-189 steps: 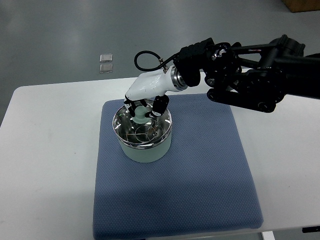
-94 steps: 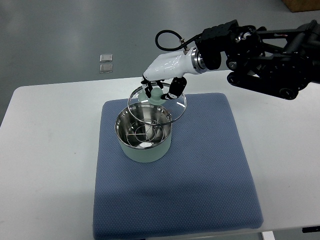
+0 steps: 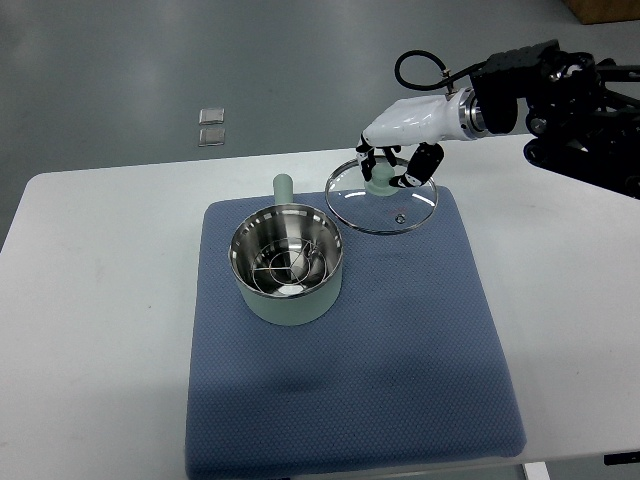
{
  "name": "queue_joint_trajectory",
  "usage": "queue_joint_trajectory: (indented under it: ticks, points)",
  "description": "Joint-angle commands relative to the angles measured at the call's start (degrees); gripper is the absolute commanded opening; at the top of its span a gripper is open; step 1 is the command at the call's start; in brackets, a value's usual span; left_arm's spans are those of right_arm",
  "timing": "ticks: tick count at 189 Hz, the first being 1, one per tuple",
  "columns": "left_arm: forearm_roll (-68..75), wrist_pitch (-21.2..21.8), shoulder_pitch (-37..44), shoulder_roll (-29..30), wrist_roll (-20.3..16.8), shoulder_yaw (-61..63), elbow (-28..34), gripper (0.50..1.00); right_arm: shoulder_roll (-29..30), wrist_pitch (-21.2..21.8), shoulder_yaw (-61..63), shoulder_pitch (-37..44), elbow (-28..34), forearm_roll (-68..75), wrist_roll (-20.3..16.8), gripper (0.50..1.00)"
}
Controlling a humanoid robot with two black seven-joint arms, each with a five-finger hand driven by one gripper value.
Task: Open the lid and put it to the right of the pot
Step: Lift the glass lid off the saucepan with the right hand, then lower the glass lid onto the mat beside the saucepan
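Fingers (image 3: 428, 160) of my right hand (image 3: 398, 165) pinch the pale green knob of the round glass lid with metal rim (image 3: 383, 196). Half a second ago it hung over the pale green steel-lined pot (image 3: 286, 264); now it hovers right of it, above the blue mat (image 3: 400, 340), tilted slightly.

Single steep overhead view above the table (image 3: 90, 300)
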Motion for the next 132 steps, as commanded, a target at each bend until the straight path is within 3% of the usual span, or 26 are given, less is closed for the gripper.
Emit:
queue_joint_trajectory:
  ticks: [1,132]
  points:
    - [0.0,0.0,0.0,0.0,0.0,0.0,0.0,1.000,-1.0,0.0,-0.1,-1.2,0.1,-0.3,0.1,0.500]
    - [0.0,0.0,0.0,0.0,0.0,0.0,0.0,1.000,0.9,-0.3,-1.0,-8.8,0.7,-2.0,0.0,0.500]
